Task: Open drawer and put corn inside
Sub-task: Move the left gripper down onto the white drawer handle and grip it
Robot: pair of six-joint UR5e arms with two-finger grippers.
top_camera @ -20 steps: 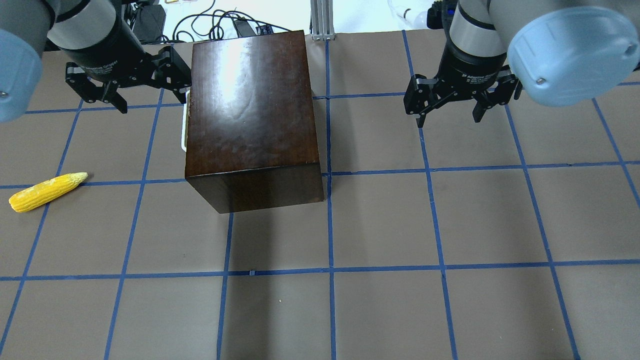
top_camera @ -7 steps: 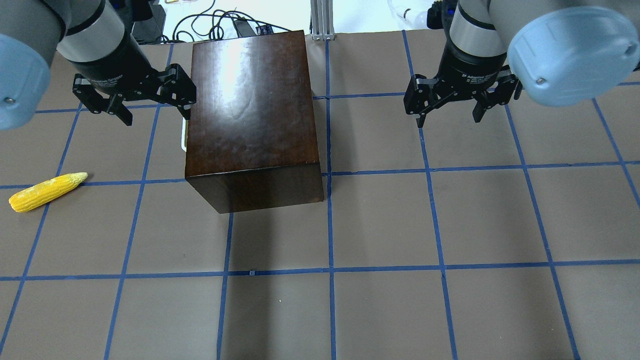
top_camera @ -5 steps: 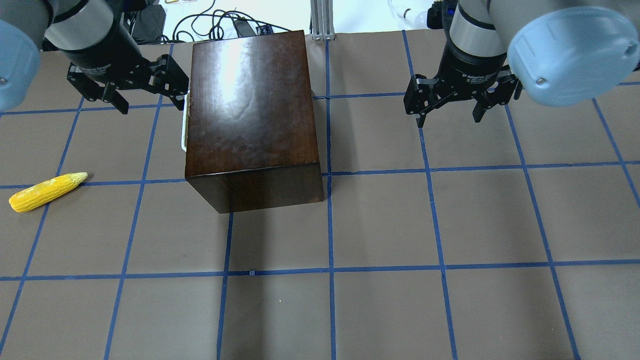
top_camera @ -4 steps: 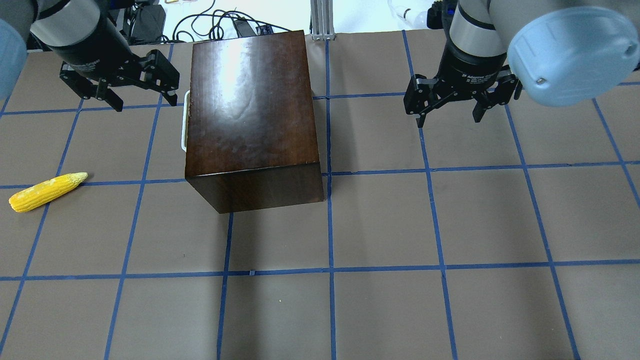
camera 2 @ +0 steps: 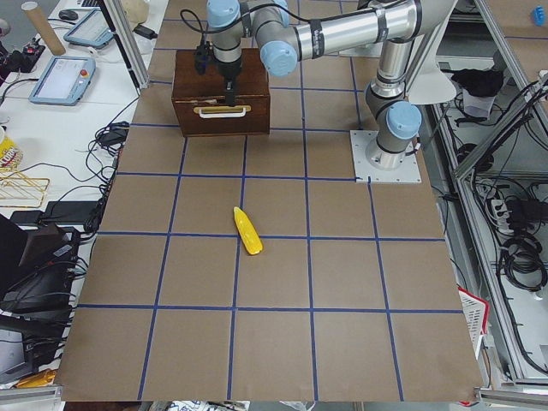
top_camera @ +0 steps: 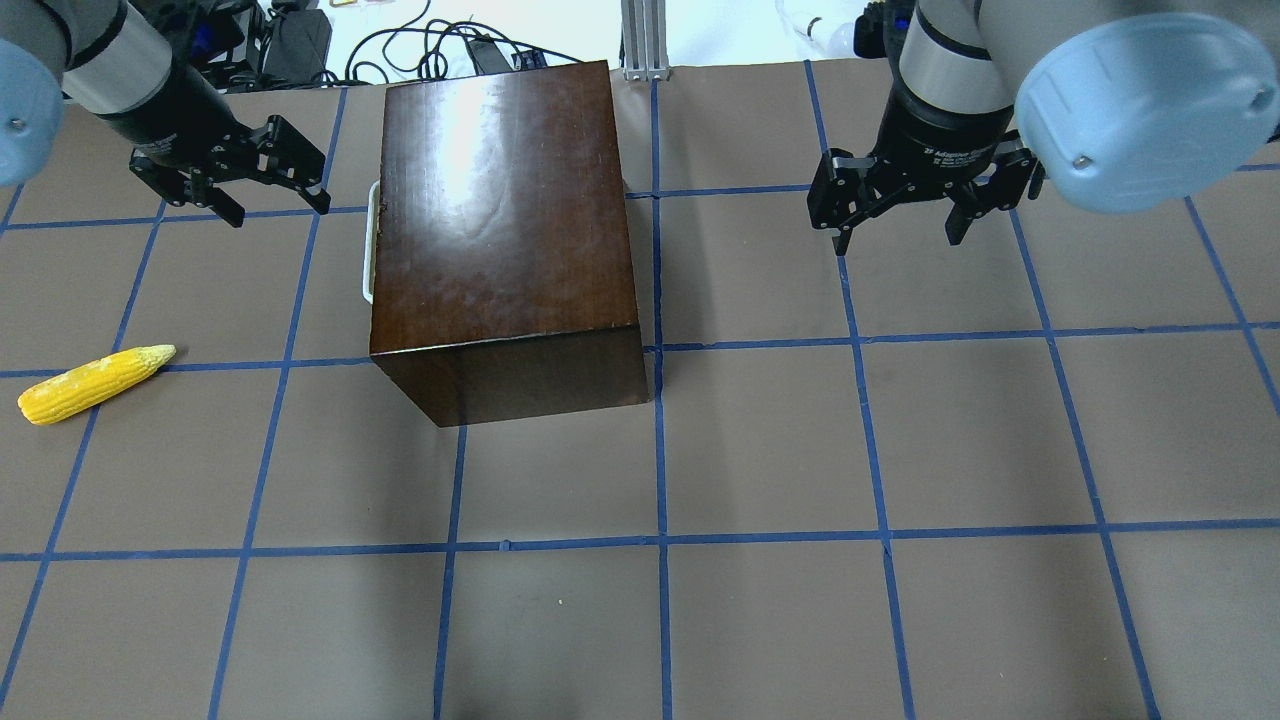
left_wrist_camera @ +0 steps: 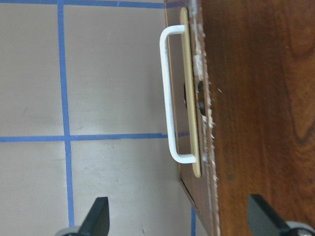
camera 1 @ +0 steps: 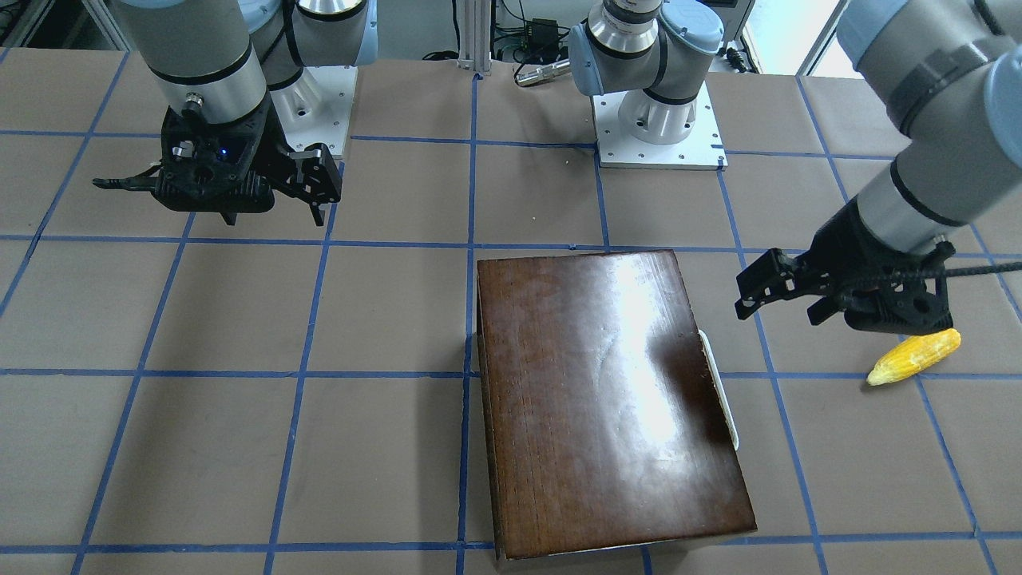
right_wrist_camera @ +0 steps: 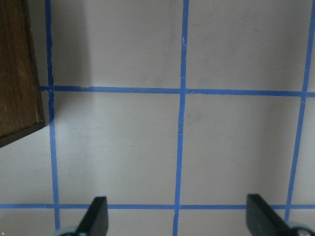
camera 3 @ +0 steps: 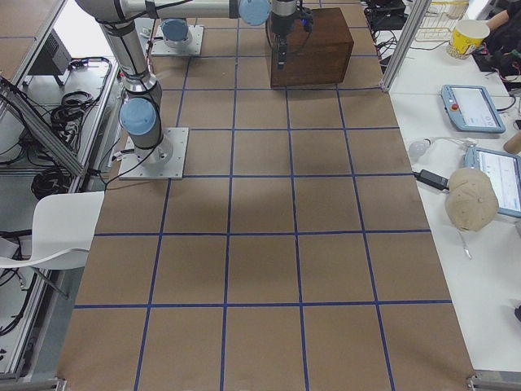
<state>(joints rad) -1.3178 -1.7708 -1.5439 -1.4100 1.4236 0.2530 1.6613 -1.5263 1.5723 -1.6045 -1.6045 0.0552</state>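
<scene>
The dark-brown box (top_camera: 500, 220) stands at the back of the table and shows in the front view (camera 1: 607, 399) too. Its drawer is shut; the white bar handle (top_camera: 370, 245) faces my left side and is close in the left wrist view (left_wrist_camera: 170, 98). The yellow corn (top_camera: 95, 383) lies on the table far left, also in the front view (camera 1: 914, 358). My left gripper (top_camera: 278, 212) is open and empty, left of the handle and apart from it. My right gripper (top_camera: 897, 240) is open and empty, right of the box.
The brown table (top_camera: 760, 450) carries a grid of blue tape. Cables (top_camera: 420, 50) and an aluminium post (top_camera: 645, 40) lie beyond its far edge. The two arm bases (camera 1: 659, 128) stand on the robot's side of the table.
My left gripper has come down and moved to the left, away from the box's handle side, still open. The box, drawer, corn and right arm have not moved.
</scene>
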